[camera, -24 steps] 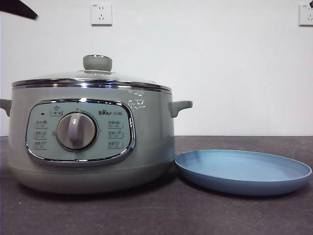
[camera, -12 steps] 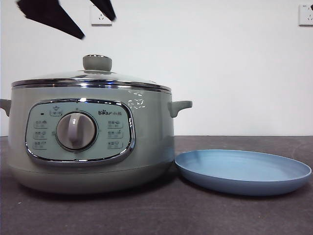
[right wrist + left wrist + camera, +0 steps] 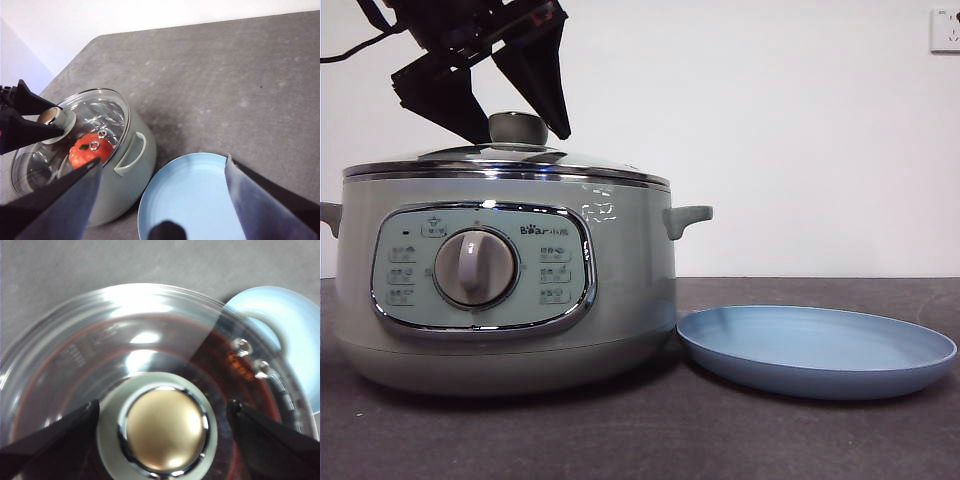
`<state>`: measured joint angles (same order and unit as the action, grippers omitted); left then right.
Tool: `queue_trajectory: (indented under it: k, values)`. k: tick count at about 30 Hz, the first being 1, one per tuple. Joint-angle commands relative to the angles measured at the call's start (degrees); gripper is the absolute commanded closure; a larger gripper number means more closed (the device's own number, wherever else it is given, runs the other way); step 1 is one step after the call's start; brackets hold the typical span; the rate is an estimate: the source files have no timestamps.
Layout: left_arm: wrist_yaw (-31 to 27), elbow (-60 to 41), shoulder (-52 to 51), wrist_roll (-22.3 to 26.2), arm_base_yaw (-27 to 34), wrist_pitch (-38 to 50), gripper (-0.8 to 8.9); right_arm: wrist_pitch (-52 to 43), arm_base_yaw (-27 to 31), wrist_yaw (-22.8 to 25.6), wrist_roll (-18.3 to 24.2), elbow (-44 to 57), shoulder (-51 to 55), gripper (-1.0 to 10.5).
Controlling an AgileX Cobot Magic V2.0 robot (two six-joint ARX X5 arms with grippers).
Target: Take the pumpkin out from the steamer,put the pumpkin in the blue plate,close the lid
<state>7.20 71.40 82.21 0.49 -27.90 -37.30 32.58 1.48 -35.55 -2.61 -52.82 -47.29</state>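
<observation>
Left wrist view: my left gripper (image 3: 162, 427) is spread wide, straddling the lid (image 3: 150, 340) knob (image 3: 164, 430) dead centre, probably not touching yet. Right gripper (image 3: 160, 200) waits, also spread.

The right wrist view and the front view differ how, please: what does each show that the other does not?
Only the right wrist view shows the pumpkin inside the steamer, seen through the lid. Only the front view shows the control panel and dial. Both show the blue plate beside the steamer and the left gripper open around the knob.
</observation>
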Motion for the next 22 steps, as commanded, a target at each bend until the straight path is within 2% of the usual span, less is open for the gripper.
queue_trajectory:
  k: [1,5,9,10,22]
  values:
    - [-0.24,-0.04,0.26,1.14,-0.57,-0.68,3.88,-0.24,-0.17,-0.07,-0.31,-0.17,0.02,5.4]
    - [-2.91,0.0,0.2,1.51,-0.76,-0.46,5.43,-0.24,-0.17,-0.04,-0.31,-0.17,0.02,5.4]
    - [-2.91,0.0,0.2,2.8,-1.07,-0.42,8.08,-0.24,-0.17,-0.04,-0.28,-0.17,0.02,5.4]
    - [-2.89,0.0,0.2,2.8,-1.07,-0.31,8.32,-0.24,-0.17,-0.04,-0.26,-0.17,0.02,5.4]
    - [-2.93,0.04,-3.08,2.75,-1.05,1.97,8.22,-0.17,-0.15,-0.15,-0.35,-0.17,-0.44,5.4]
